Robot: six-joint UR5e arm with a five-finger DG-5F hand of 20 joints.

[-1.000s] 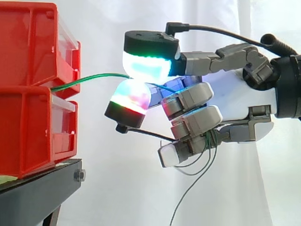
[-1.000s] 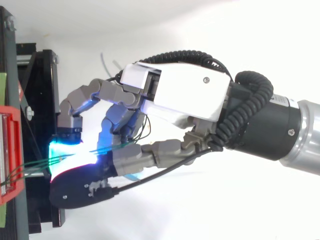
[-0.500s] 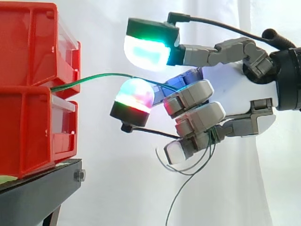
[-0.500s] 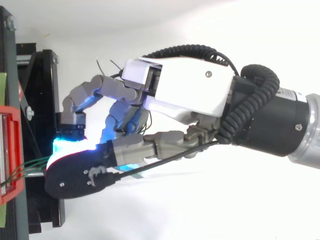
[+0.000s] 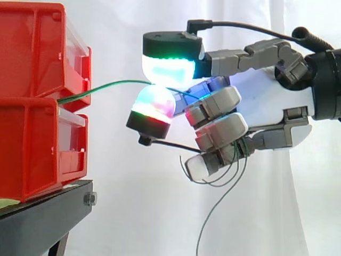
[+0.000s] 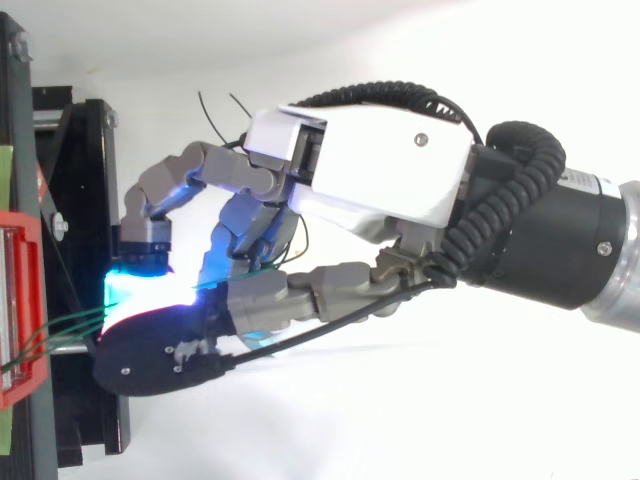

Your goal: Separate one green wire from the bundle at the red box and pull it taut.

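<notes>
**Wire pinched, pull not finished**

The hand (image 5: 264, 106) has two of its glowing pads (image 5: 168, 69) closed against each other, one above the other, with the green wire (image 5: 106, 87) nipped in the seam between them. Its other fingers are curled in below the palm. Several loose wires (image 5: 237, 169) are gathered there, and one strand trails well below the hand.

From the pinch, the wire runs out ahead of the fingertips to the stacked boxes and enters at the lower one's top edge. In the side view it rises in a shallow arch along the way and is not a straight line. I judge it is held but not yet taut.

From above, the bundle (image 6: 50, 335) fans out of the box toward the pads as a few green strands lying close together. Whether only one of them reaches the pinch cannot be told from there. The side view shows a single line.

The box sits on a black stand (image 5: 48, 213), ahead of the hand.

The step in hand looks like the pull itself, since the separating pinch is made. The next move calls for drawing the hand straight back from the box, with the pads kept pressed together, until the arch flattens. It should go gently, so the thin wire neither slips through the pads nor drags its neighbours along.
</notes>
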